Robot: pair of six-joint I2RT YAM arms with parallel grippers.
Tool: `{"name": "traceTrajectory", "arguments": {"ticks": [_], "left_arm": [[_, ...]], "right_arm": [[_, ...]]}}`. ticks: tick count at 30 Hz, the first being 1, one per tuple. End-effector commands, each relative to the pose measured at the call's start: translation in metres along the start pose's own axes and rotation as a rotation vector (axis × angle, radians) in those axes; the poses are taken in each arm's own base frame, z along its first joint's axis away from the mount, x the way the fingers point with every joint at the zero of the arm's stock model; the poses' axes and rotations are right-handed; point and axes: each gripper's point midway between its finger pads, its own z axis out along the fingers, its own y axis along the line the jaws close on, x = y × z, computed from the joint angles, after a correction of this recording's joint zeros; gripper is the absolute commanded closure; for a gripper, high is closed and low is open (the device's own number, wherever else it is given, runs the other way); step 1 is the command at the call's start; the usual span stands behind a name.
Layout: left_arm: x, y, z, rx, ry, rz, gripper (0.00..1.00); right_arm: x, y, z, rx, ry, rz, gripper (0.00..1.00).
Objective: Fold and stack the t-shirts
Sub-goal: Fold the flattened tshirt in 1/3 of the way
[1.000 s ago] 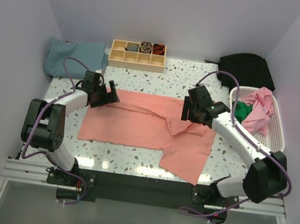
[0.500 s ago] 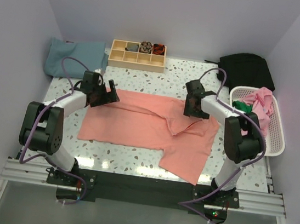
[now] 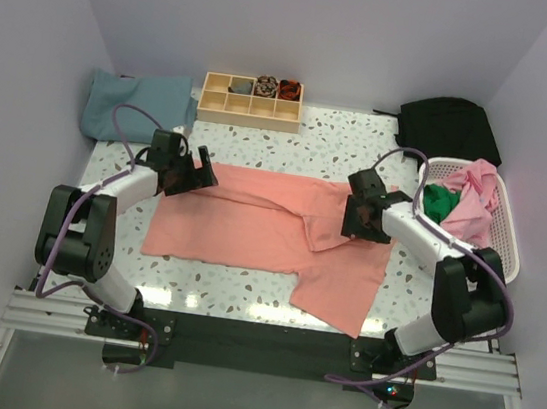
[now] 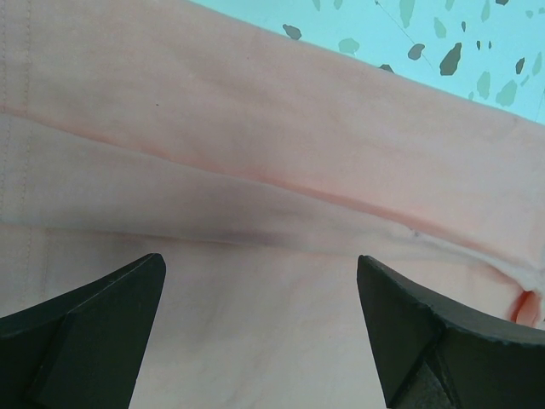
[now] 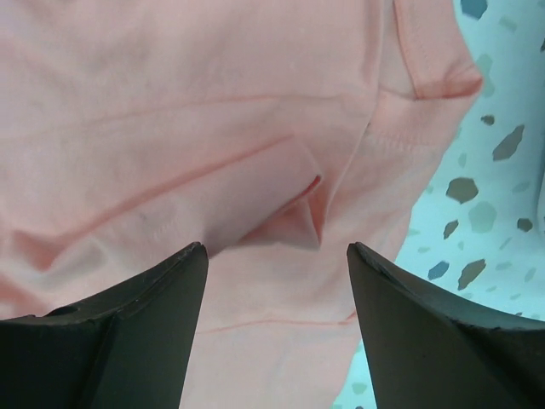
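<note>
Salmon t-shirt (image 3: pixel 260 228) lies mid-table, far edge turned in, right side rumpled. Left gripper (image 3: pixel 192 176) is at its far-left corner, right gripper (image 3: pixel 357 219) over the rumple. Both are spread wide, nothing held. Early, I'd judge: fold unfinished, more garments in the white basket (image 3: pixel 512 246).

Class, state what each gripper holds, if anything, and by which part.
Nothing is held: the left gripper and the right gripper both stand open over the pink t-shirt.
</note>
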Motion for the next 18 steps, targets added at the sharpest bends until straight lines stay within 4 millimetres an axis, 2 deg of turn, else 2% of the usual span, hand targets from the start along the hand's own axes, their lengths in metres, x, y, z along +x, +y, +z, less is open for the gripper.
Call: {"name": "traceTrajectory", "arguments": {"ticks": [1,4,6,8,9,11,14,18], "left_arm": [[-0.007,-0.006,0.002,0.031,-0.022,0.018,0.00],[-0.006,-0.007,0.003,0.038,-0.017,0.018,0.00],[-0.006,-0.007,0.003,0.039,-0.015,0.018,0.00],[-0.006,-0.008,0.003,0.043,-0.016,0.018,0.00],[-0.006,-0.008,0.003,0.044,-0.016,0.020,0.00],[-0.007,-0.009,0.003,0.052,-0.017,0.019,0.00],[-0.005,-0.010,0.002,0.055,-0.013,0.020,0.00],[-0.006,-0.010,0.000,0.053,-0.016,0.024,0.00]], "right_arm": [[0.020,0.008,-0.023,-0.074,0.019,0.011,0.30],[0.039,0.014,-0.036,-0.111,0.039,-0.008,0.30],[0.040,0.004,-0.043,-0.071,0.001,0.008,0.30],[0.032,-0.001,-0.048,-0.059,-0.049,0.033,0.27],[0.022,-0.008,-0.049,-0.016,-0.090,0.040,0.25],[0.004,-0.009,-0.052,-0.006,-0.129,0.061,0.23],[-0.009,-0.002,-0.041,-0.011,-0.098,0.083,0.25],[-0.011,0.002,-0.019,0.009,-0.059,0.139,0.32]]}}
